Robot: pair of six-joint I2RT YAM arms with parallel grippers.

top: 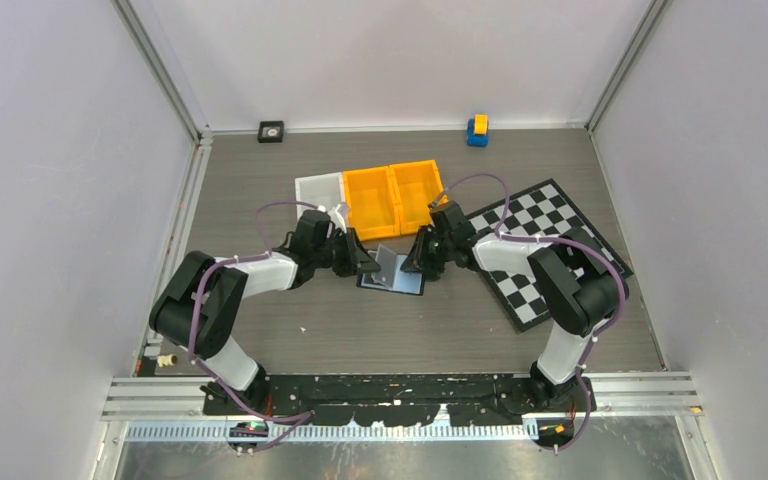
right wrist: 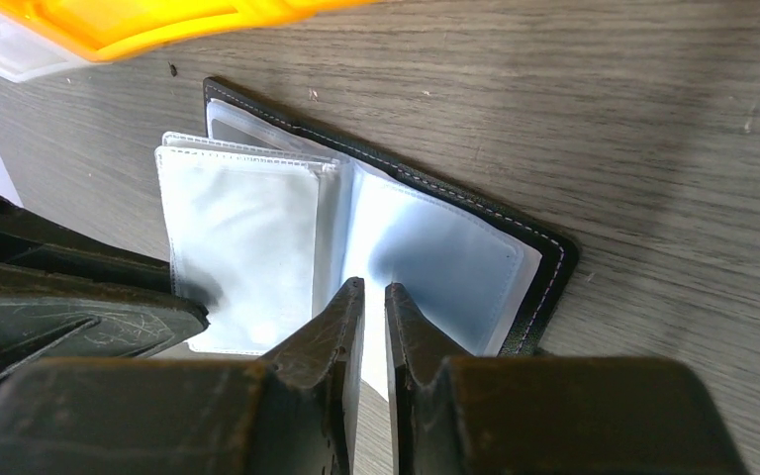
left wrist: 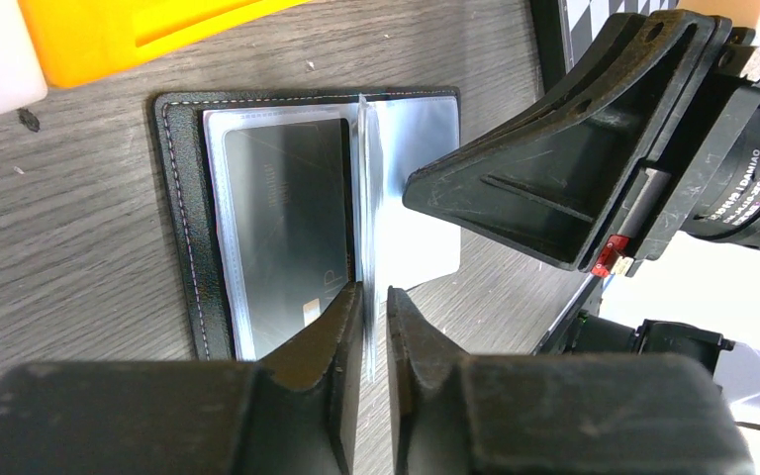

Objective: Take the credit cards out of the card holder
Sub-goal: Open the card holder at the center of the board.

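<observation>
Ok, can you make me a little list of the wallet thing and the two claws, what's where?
card holder: lying open on the table
card: dark, inside a clear sleeve, not out yet
left gripper: fingers nearly together around a standing clear page; grip unclear
right gripper: fingers nearly together at the middle fold; grip unclear
orange bins: on the table beyond the card holder

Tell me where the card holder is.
Top view: the card holder lies open at the centre, between the left end effector and right end effector, just in front of the orange bins.
</observation>
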